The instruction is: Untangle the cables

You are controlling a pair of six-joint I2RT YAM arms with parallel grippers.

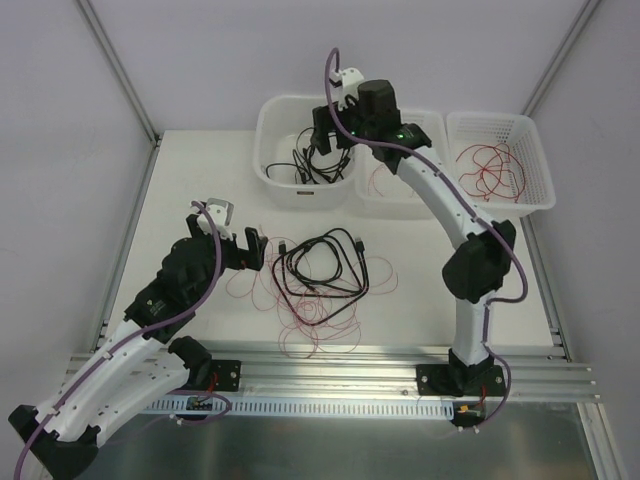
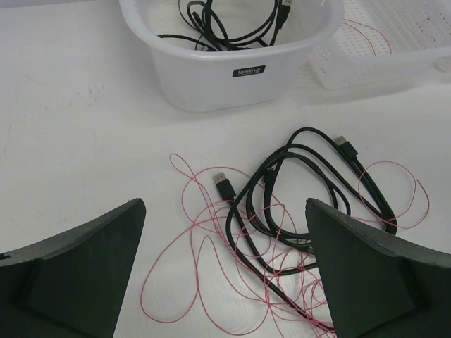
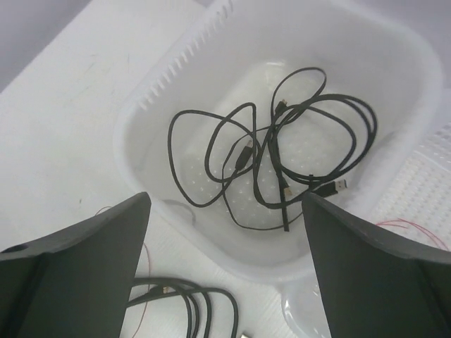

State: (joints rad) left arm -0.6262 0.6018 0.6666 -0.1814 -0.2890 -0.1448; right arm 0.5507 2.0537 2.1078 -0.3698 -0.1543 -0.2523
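Sorting black cables into the white tub [image 1: 300, 192] | my right claw [image 3: 225, 201] hangs wide and empty above it, black cables [image 3: 271, 162] inside | left claw [image 2: 225, 204] wide beside the tangle [image 1: 320, 290] in front of the tub | next, I judge: lift one black cable clear of the red wires [image 1: 310, 322].

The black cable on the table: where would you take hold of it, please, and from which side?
Grip the black cable at its far arc, nearest the bin, from straight above: that stretch lies flat on bare table, clear of the red wire crossing its near loops.
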